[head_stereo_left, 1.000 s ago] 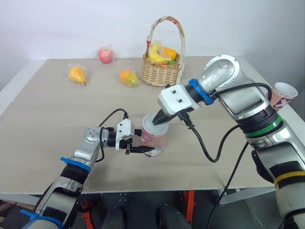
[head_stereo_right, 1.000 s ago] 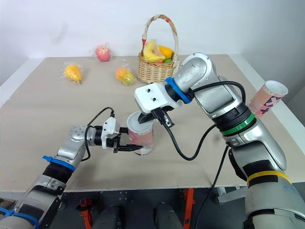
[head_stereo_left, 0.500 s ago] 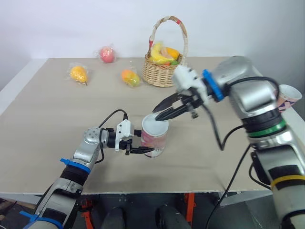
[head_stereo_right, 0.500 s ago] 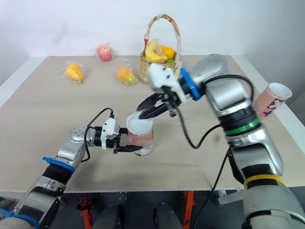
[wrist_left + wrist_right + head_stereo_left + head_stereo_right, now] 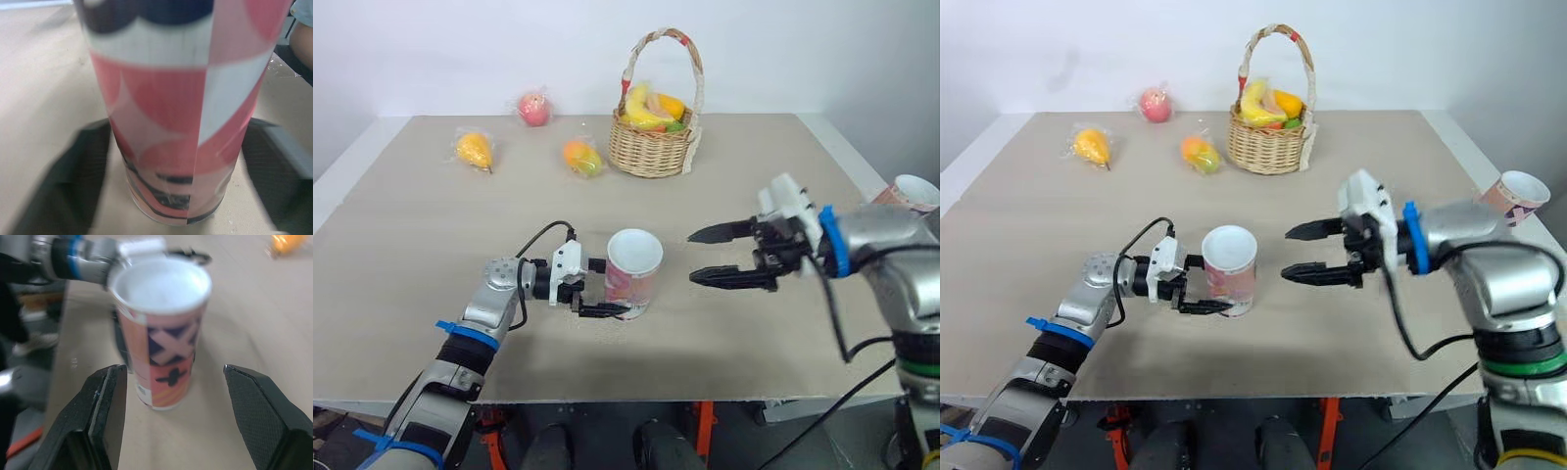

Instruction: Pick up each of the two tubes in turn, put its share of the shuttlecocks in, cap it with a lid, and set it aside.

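A short pink-patterned tube [image 5: 633, 284] stands upright near the table's front, with a white lid [image 5: 635, 252] on its top. My left gripper [image 5: 615, 289] reaches in from the left at the tube's lower half. It is open, one finger on each side of the tube [image 5: 181, 107] and spread wider than it. My right gripper [image 5: 692, 258] hovers open to the right of the tube, level with it and a short gap away, holding nothing. Its wrist view looks at the capped tube [image 5: 166, 357]. A second patterned tube [image 5: 909, 192] stands at the table's right edge, its top capped.
A wicker basket [image 5: 656, 152] of fruit stands at the back centre. Three wrapped fruits lie at the back left: a red one [image 5: 532, 111], an orange one [image 5: 473, 150] and another [image 5: 580, 158]. The table's front edge runs just below the tube.
My right gripper has let go of the lid on the tube's top, opened, and swung away to the right. My left gripper's fingers have spread wider around the tube.
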You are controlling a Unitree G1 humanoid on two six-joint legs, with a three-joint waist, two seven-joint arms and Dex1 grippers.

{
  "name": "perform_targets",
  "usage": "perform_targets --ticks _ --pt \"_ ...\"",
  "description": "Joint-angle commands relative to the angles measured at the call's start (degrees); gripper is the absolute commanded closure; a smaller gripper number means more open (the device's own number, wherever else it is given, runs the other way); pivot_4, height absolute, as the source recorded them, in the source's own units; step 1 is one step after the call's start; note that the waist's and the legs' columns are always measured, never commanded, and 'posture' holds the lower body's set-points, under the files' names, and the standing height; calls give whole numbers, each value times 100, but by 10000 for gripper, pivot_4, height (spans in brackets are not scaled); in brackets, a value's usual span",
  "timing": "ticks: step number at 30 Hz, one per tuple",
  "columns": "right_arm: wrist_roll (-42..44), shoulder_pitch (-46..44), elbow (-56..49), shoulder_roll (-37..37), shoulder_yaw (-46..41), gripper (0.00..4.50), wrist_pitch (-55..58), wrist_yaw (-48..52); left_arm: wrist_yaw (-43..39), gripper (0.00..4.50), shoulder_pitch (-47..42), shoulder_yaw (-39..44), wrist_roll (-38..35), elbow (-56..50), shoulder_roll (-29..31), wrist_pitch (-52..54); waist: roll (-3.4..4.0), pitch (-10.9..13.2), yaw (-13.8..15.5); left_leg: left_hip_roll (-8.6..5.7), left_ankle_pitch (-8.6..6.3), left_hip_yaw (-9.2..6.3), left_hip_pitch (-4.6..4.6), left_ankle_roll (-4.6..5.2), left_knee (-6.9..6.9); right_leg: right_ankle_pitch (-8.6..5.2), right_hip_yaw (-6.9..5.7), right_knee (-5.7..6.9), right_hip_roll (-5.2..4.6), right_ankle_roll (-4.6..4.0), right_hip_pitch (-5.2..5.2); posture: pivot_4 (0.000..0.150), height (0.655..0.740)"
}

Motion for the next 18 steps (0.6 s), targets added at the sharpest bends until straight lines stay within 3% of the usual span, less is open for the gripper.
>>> perform_targets --ticks 1,5,9,18 --pt "-109 326 -364 36 -133 10886 -155 -418 -58 361 -184 250 -253 -308 73 183 10 14 3 -1 0 -1 -2 0 1 0 -1 0 -1 0 -1 1500 7400" --pt "-9 721 -583 116 -58 10886 -100 -629 19 361 -160 474 -422 -638 203 504 3 20 5 -5 -1 -6 -10 -1 2 -4 -2 -4 -2 6 0 1500 7400" --pt "-80 917 -669 45 178 224 -81 -645 -469 0 257 494 -673 -1315 800 1048 7 34 -18 -2 -2 -9 -10 -2 1 -5 -2 -4 2 6 -1 1500 7400" --pt "-128 654 -472 504 557 224 -142 -893 -507 0 1007 1056 -865 -1894 1791 1384 -5 68 -8 4 -2 -18 -8 -3 5 -4 -15 -3 1 -3 1 1500 7400"
